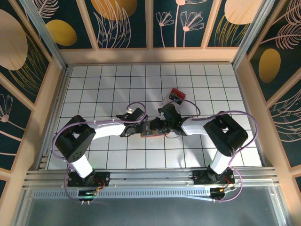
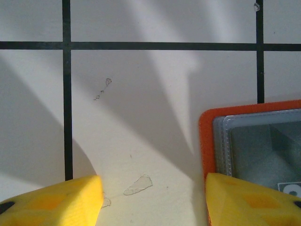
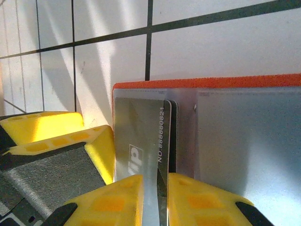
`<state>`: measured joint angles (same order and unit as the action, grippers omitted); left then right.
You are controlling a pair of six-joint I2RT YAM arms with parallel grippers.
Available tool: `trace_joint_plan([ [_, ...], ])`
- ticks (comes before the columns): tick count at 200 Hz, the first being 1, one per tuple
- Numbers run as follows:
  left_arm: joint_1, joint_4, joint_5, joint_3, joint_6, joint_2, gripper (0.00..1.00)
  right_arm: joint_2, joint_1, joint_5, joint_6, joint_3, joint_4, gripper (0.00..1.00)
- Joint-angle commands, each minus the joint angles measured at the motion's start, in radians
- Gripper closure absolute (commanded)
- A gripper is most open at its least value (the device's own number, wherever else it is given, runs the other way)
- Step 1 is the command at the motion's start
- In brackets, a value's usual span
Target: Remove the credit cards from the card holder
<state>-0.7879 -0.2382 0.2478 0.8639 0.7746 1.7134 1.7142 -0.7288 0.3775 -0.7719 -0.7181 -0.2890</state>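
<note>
The orange-red card holder lies open on the white tiled floor between both grippers, blue-grey inside with an orange rim. My right gripper is part open around the edge of a silver credit card printed with "vip" and a number, which lies over the holder. A dark card shows just behind it. My left gripper is open. One of its yellow fingers rests over the holder's left edge and the other stands over bare tile. In the top view the left gripper and right gripper meet at the holder.
A clear box with red and black contents lies on the tiles just behind the right arm. Wooden walls close the floor in on the left, right and back. A metal rail runs along the near edge by the arm bases.
</note>
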Motion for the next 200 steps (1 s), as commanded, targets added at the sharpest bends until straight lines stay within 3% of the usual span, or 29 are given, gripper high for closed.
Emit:
trace_joint_plan([
  [1,0.006,0.068,-0.088,-0.021,-0.019,0.101,0.41,0.015,0.005,0.098,-0.033,0.024,-0.129,0.79],
  [112,0.006,0.070,-0.086,-0.015,-0.019,0.101,0.41,0.076,0.007,0.169,-0.072,0.035,-0.265,0.79],
  [200,0.006,0.033,-0.038,-0.009,-0.015,0.102,0.32,0.012,0.043,0.222,-0.135,0.129,-0.407,0.83],
])
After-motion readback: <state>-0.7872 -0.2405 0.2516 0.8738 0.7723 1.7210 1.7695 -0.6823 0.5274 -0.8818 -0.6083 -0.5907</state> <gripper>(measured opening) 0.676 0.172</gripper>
